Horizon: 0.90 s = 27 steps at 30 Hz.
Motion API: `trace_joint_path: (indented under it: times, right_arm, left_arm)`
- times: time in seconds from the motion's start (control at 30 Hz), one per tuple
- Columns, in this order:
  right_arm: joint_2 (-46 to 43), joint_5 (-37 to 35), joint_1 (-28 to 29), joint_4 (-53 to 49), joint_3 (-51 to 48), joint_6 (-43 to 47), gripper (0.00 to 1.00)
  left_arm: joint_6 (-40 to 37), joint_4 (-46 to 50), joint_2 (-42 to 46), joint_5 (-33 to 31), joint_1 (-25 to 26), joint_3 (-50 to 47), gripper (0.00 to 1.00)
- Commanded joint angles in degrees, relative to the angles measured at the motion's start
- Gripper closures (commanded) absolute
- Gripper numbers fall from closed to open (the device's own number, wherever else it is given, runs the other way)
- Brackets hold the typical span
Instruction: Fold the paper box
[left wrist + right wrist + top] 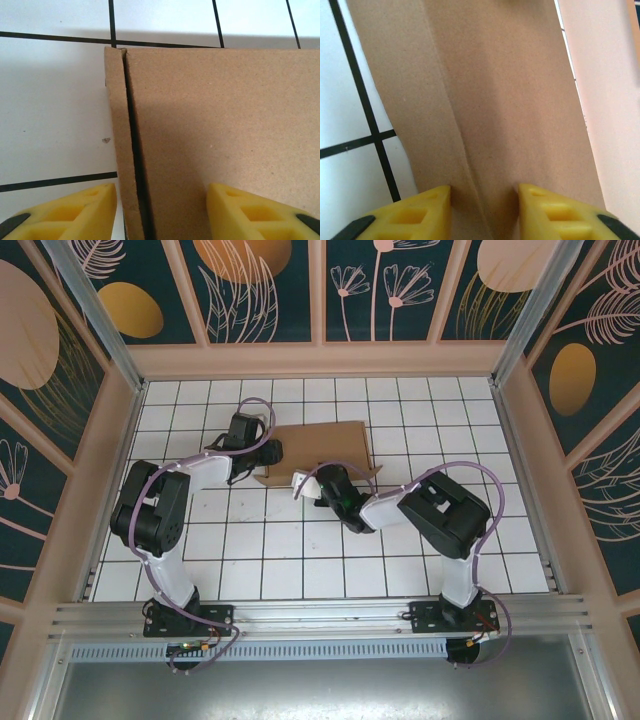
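Observation:
The paper box [322,448] is a partly folded brown cardboard piece lying on the tiled table behind both arms. My left gripper [262,458] is at its left end. In the left wrist view the gripper [162,212] is open and straddles the box's [210,125] upright side flap. A sliver of table shows between the left finger [75,210] and the flap. My right gripper [303,483] is at the box's front edge. In the right wrist view it [484,212] stands open with a creased ridge of the cardboard [490,100] between its fingertips.
A small flap [372,471] sticks out at the box's right front corner. The white tiled table [300,560] is walled by pale frame posts and patterned panels [320,350] on three sides. An aluminium rail [320,615] runs along the near edge by the arm bases.

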<state>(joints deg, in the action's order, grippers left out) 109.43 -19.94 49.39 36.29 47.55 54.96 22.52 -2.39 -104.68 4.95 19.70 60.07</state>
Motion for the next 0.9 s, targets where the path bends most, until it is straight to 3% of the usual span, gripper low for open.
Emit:
trace_joint_path:
  times: [0.0,0.1,0.23,0.37,0.5,0.57,0.63,0.7,0.8,0.87]
  right_arm:
    - [-4.34,4.3,-0.17,0.67,-2.28,-3.76,0.51]
    - [-12.85,16.06,-1.53,-6.82,-2.25,-12.61,0.43]
    - [-19.87,23.68,-6.3,-11.29,0.67,-27.85,0.41]
    - [-18.06,23.81,-12.53,-19.04,8.54,-43.16,0.43]
    - [-13.32,22.6,-17.05,-19.05,12.7,-46.79,0.48]
    - [-10.52,22.93,-17.74,-19.24,15.45,-49.76,0.48]
    - [-5.74,22.1,-21.21,-25.64,22.5,-54.06,0.47]
    - [-1.43,21.04,-22.91,-32.23,29.06,-56.5,0.43]
    - [-0.74,20.91,-24.36,-33.2,28.92,-60.06,0.35]
    - [-1.43,21.9,-25.21,-32.69,26.92,-61.66,0.33]
  left_arm:
    - [-0.71,6.96,2.43,-1.51,0.35,0.1,0.44]
    - [1.02,7.93,6.1,-5.0,-0.1,0.97,0.33]
    - [1.48,9.83,12.29,-6.45,-0.06,3.12,0.32]
    - [3.4,12.24,14.03,-3.12,1.27,4.44,0.34]
    - [5.13,12.1,16.0,-2.58,7.48,2.05,0.34]
    - [9.25,9.53,17.23,0.52,9.22,-1.18,0.35]
    - [12.57,6.37,18.04,4.85,9.89,-3.98,0.35]
    - [13.37,6.17,19.04,3.49,9.92,-7.08,0.34]
    - [11.63,8.16,20.96,-3.7,8.1,-7.04,0.24]
    - [11.73,7.58,21.14,-2.09,4.17,-6.9,0.24]
